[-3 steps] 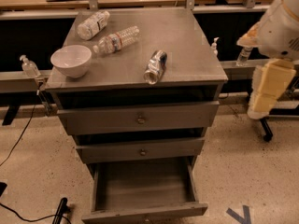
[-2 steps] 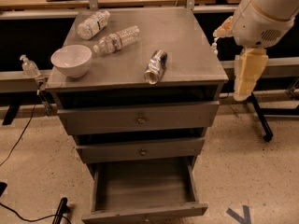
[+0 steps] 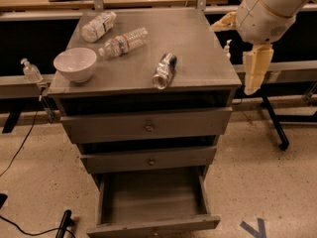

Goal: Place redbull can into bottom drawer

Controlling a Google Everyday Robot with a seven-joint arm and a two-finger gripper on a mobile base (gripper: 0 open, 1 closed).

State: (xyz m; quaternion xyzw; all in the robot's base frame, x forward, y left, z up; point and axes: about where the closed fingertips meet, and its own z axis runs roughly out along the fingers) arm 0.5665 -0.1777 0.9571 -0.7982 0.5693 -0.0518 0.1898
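Note:
The redbull can (image 3: 165, 70) lies on its side on the grey cabinet top (image 3: 198, 43), near the front edge and right of centre. The bottom drawer (image 3: 153, 198) is pulled open, with a bare grey interior. The two shallower drawers above it are shut. My gripper (image 3: 251, 86) hangs down from the cream-coloured arm (image 3: 265, 14) just off the cabinet's right edge, higher than the cabinet top. It is to the right of the can, apart from it, and holds nothing that I can see.
Two clear water bottles (image 3: 123, 42) (image 3: 98, 26) and a white bowl (image 3: 75, 64) lie on the left half of the top. A pump bottle (image 3: 31, 71) stands on the left rail. A black stand leg (image 3: 275, 125) is on the right, and cables (image 3: 20, 148) run on the floor at the left.
The arm has swung left, toward the cabinet's right edge, bringing the gripper closer to the can. The can, bottles, bowl and drawers have not moved.

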